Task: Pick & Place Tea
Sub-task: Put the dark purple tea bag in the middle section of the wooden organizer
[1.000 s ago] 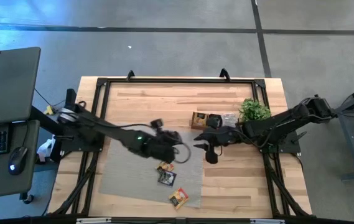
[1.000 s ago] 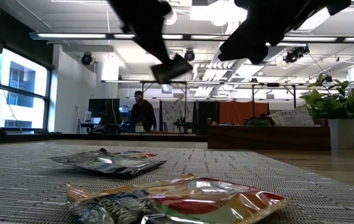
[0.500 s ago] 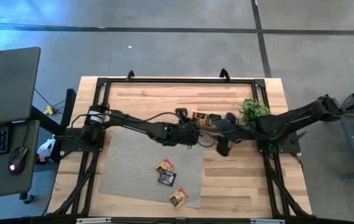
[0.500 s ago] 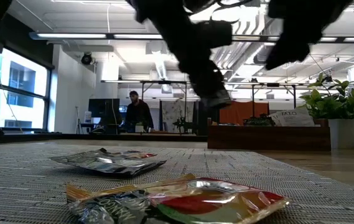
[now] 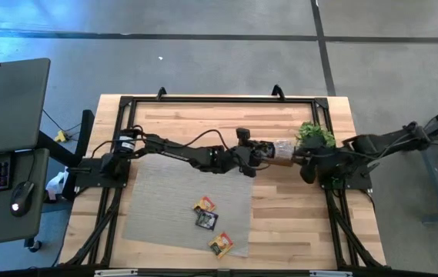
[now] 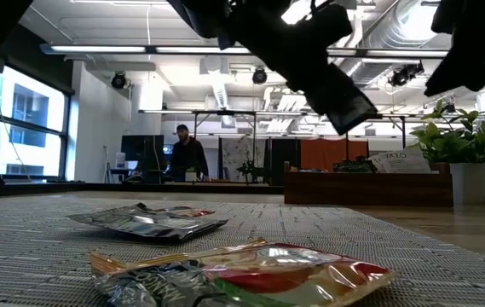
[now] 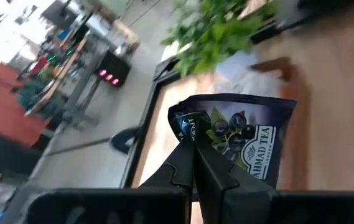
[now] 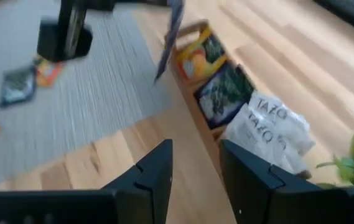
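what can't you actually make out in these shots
- High view: the left gripper over the wooden tray hides its held sachet; tray contents too small to read.
- Low view: the front sachet is cut off by the bottom edge; both arms are dark shapes overhead.
- Right wrist view: the right gripper is open and empty; the mat sachets are blurred.
- Left wrist view: the plant is blurred.

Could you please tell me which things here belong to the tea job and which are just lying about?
Job: held sachet in left gripper; three sachets on the mat; tray.
Lying about: plant; right gripper, open and empty.
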Controlling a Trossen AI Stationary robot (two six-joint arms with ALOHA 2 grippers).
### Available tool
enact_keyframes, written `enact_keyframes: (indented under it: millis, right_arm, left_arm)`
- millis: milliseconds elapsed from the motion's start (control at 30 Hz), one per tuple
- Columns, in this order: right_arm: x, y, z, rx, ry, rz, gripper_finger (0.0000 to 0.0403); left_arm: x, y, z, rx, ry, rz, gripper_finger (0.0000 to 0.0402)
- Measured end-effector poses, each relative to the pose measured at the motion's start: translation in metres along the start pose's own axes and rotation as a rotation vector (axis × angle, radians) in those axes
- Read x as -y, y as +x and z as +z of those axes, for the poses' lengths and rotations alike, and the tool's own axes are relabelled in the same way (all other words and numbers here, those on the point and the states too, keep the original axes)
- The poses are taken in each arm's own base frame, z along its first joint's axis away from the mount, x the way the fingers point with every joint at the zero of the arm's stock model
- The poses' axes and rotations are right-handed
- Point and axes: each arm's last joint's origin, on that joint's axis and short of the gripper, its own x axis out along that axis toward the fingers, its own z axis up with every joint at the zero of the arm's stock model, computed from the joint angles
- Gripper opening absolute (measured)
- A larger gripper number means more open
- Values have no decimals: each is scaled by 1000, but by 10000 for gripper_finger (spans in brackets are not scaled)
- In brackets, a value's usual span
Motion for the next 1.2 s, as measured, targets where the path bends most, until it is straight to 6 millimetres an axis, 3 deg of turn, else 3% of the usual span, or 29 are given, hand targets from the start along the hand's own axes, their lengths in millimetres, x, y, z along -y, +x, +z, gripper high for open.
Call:
enact_keyframes:
  millis: [200,300,500,767,933,1200]
  right_arm:
    - [7,-14,7,160,-15,33,128]
    - [6,-17,10,199,-28,61,128]
    - [5,-18,12,215,-53,77,128]
    - [5,-18,12,215,-54,77,128]
    - [5,-18,12,215,-54,77,128]
    - [5,-18,12,215,-54,77,128]
  left_arm:
    - [20,21,-6,-15,7,13,2]
    - [20,31,-1,-7,0,34,2]
    - [32,55,-19,-121,38,101,2]
    - [30,59,-19,-118,47,58,6]
    - [29,61,-23,-121,57,27,36]
    - [30,61,-25,-141,72,21,117]
